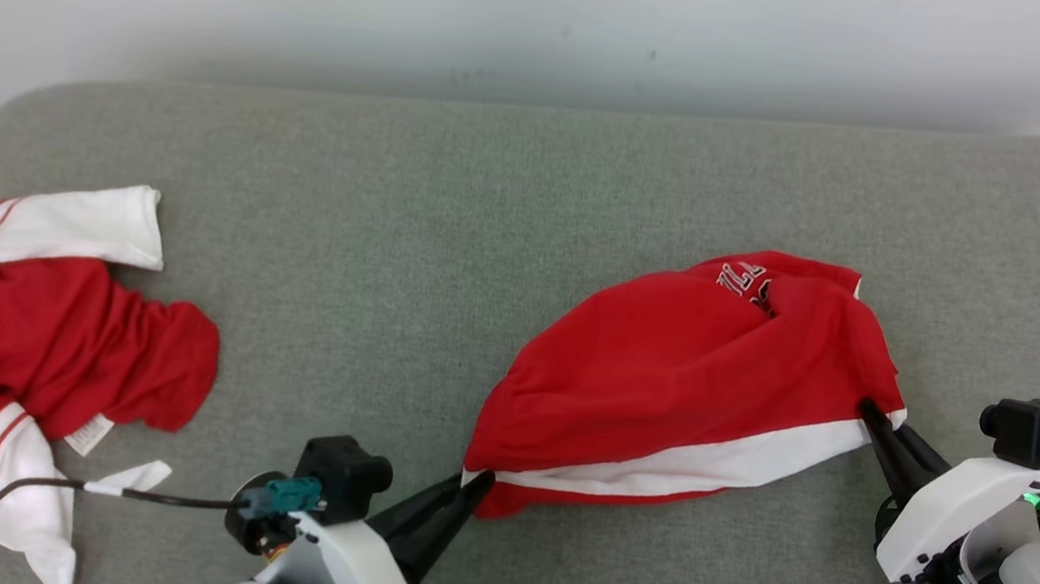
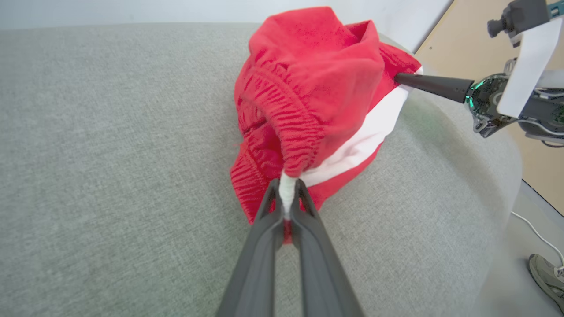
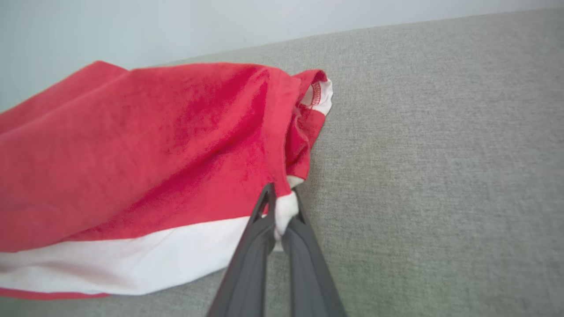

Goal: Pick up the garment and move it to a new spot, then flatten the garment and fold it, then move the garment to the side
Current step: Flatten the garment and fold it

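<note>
Now the left gripper (image 2: 288,189) is pinching a bunched white corner of the garment (image 1: 683,384), its jaws nearly closed on the cloth. The right gripper (image 3: 282,200) is clamping the white band at the opposite end in the same tight way. Between the two grips the red garment is hanging in a slack hump. Its white band is running along the near edge from one gripper to the other, and its far part is bulging up with white lettering at the top. It is sagging onto the grey cushion (image 1: 532,169), right of the middle in the head view. Well apart, at the cushion's left end, a second red-and-white garment (image 1: 48,332) is lying crumpled.
</note>
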Motion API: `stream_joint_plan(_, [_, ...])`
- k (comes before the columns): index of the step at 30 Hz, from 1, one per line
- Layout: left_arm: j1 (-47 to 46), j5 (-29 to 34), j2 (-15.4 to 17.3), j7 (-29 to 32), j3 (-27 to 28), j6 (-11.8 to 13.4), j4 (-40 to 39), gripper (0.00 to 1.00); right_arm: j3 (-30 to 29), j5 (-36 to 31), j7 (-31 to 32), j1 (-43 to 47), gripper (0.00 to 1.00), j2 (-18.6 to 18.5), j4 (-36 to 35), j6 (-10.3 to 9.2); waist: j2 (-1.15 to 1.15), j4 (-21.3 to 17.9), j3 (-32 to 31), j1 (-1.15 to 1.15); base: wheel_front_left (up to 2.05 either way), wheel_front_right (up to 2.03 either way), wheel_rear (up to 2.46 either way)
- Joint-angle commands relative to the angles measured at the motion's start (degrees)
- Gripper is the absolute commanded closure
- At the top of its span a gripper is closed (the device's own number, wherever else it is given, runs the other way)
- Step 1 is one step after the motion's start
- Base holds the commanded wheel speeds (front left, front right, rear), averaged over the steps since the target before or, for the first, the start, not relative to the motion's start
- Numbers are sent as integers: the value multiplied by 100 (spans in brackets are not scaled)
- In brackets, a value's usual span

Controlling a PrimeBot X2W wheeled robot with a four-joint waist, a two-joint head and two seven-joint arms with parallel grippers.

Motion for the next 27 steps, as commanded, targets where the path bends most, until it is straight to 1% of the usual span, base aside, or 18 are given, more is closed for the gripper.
stream_joint_plan(1, [122,-114,61,-48,64,47,-97,100,-24,267,-106,152,100,-64,-196,-10,0,-13,-210,0,0,0,0])
stream_joint_plan(3, [158,-163,115,-49,117,61,-213,100,-64,565,-131,254,100,-156,-450,-10,0,-32,-324,0,0,0,0])
stream_joint_plan(4, [158,-163,115,-49,117,61,-213,100,-64,565,-131,254,100,-156,-450,-10,0,-32,-324,0,0,0,0])
stream_joint_plan(8, [-19,-226,264,96,221,56,-472,100,-163,1105,-39,306,100,-328,-1026,-10,0,-87,-442,0,0,0,0])
stream_joint_plan(11, [-359,-310,392,287,330,19,-592,100,-280,1450,78,153,100,-445,-1384,-10,0,-150,-398,0,0,0,0])
stream_joint_plan(14, [-931,-376,569,559,440,-24,-522,100,-365,1668,294,-170,100,-441,-1570,-10,0,-225,-200,0,0,0,0])
stream_joint_plan(15, [-1148,-467,583,670,461,-46,-445,100,-415,1744,372,-321,100,-419,-1584,-10,0,-249,-112,0,0,0,0])
stream_joint_plan(20, [-2537,-911,757,1285,540,-94,178,100,-689,1997,755,-1427,100,-198,-1300,-10,0,-412,542,0,0,0,0])
stream_joint_plan(24, [-3659,-1462,799,1684,455,-89,784,100,-898,2051,959,-2476,100,28,-747,-10,0,-496,1031,0,0,0,0])
stream_joint_plan(27, [-4411,-1918,786,1855,475,-87,1220,100,-1076,2090,953,-3172,100,217,-337,-10,0,-531,1312,0,0,0,0])
